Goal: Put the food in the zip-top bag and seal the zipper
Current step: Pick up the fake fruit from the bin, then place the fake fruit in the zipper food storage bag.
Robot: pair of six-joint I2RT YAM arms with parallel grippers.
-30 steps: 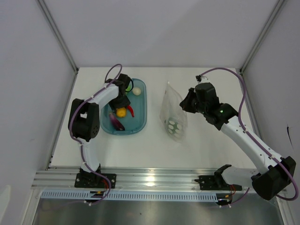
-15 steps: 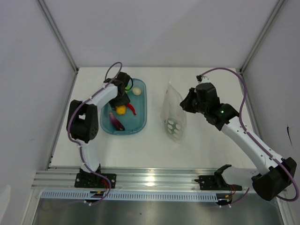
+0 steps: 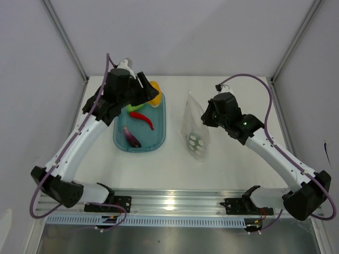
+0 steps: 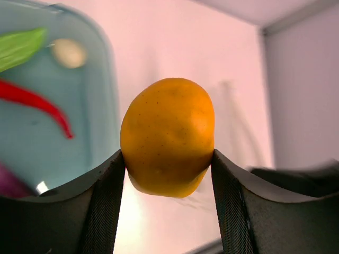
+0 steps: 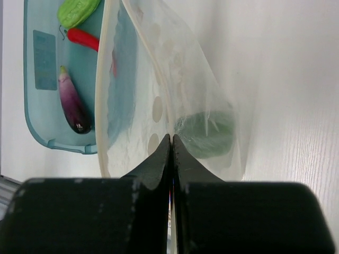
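The zip-top bag (image 3: 195,127) sits on the table (image 3: 238,164) just right of the teal tub (image 3: 153,142). Its edge is pinched by the right gripper (image 3: 206,115), while the left gripper (image 3: 150,92) holds the yellow-orange piece (image 3: 155,97) above the tub's far end. The left wrist view shows that piece clamped between both fingers, with the white ball (image 4: 69,52) in the tub below. The right wrist view shows fingers closed on the bag's edge and the dark green pepper (image 5: 206,135) inside the bag.

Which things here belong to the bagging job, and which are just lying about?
Job: yellow-orange piece in left hand; red chili, purple piece, green pod, white ball; dotted bag pinched by right hand, dark green pepper inside.
Lying about: teal tub holding the food.
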